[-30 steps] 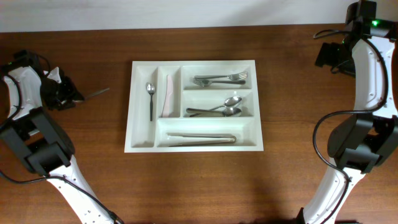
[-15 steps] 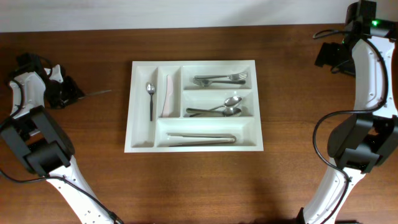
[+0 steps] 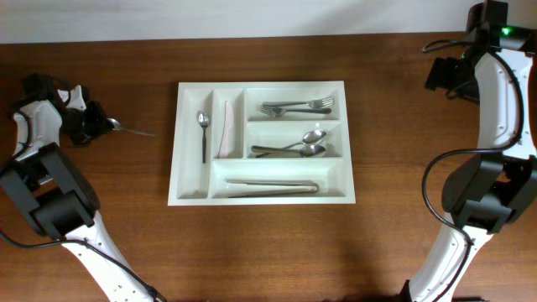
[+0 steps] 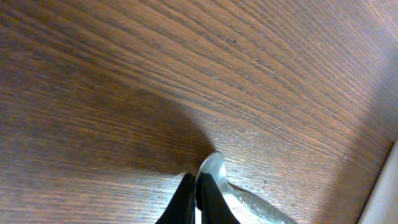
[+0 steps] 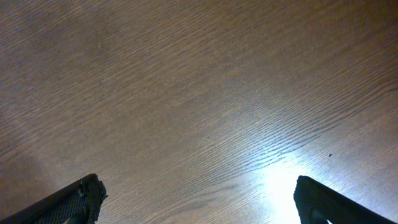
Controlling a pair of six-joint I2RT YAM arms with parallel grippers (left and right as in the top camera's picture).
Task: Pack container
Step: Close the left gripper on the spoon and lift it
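Left tool (image 4: 196, 200) pinches the spoon (image 3: 134, 131) by its bowl on the tabletop (image 3: 101, 210), left of the container (image 3: 260, 85). Lift level, then lay it beside the spoons (image 3: 310, 143) in the container's middle long compartment.

Glossy plastic container (image 3: 260, 85), shiny metal spoon (image 3: 134, 131)

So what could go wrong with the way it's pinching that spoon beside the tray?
Two things, I'd guess. The left gripper holds the spoon only by its very end, so it could swivel or slip out when lifted. And the middle compartment of the container already holds two spoons, so this one might land on them crookedly or catch a divider.
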